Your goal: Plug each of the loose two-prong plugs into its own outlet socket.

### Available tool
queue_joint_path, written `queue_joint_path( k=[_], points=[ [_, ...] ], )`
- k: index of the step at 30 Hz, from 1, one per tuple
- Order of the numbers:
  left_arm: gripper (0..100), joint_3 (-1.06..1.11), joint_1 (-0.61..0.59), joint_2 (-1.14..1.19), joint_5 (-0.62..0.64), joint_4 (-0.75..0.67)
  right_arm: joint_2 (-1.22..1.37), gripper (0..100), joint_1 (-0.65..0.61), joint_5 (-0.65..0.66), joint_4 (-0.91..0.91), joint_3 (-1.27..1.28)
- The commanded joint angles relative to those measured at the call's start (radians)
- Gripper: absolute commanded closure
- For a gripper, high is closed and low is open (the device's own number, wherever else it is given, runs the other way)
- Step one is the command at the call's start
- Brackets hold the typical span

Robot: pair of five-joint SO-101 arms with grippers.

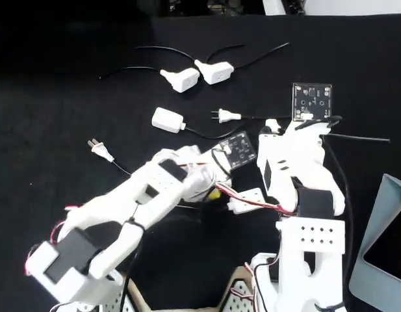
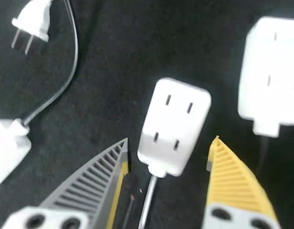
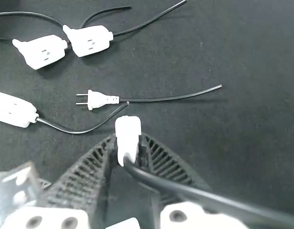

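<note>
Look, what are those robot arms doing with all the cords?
They are working on plugging things in. The right gripper is shut on a white piece with a black cord. The left gripper is open, with a socket between its fingers. A plug and another plug lie loose on the table, not plugged in.

A black cloth (image 1: 57,97) covers the table, a grey tray-like thing (image 1: 379,227) with a dark inside sits at its edge, and a pale strip (image 1: 356,6) shows beyond the cloth's far side.
</note>
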Motion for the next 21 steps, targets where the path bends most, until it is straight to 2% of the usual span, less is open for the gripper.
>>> queue_joint_path(
  k=[1,6,13,18,21],
  points=[
    [73,-0.116,-0.010,0.054,-0.003,-0.018,-0.010,98.5,0.012,-0.002,0.002,-0.064],
    [74,-0.136,-0.015,0.107,-0.002,-0.018,-0.010,98.5,0.011,-0.002,-0.005,-0.047],
    [93,-0.131,-0.047,0.104,-0.002,-0.014,-0.010,98.5,0.011,-0.002,-0.005,-0.048],
    [94,-0.125,-0.143,0.104,-0.002,-0.002,-0.010,98.5,0.009,-0.002,-0.005,-0.047],
    [93,-0.127,-0.209,0.095,-0.002,0.055,-0.010,98.5,-0.012,-0.002,-0.003,-0.045]
  ],
)
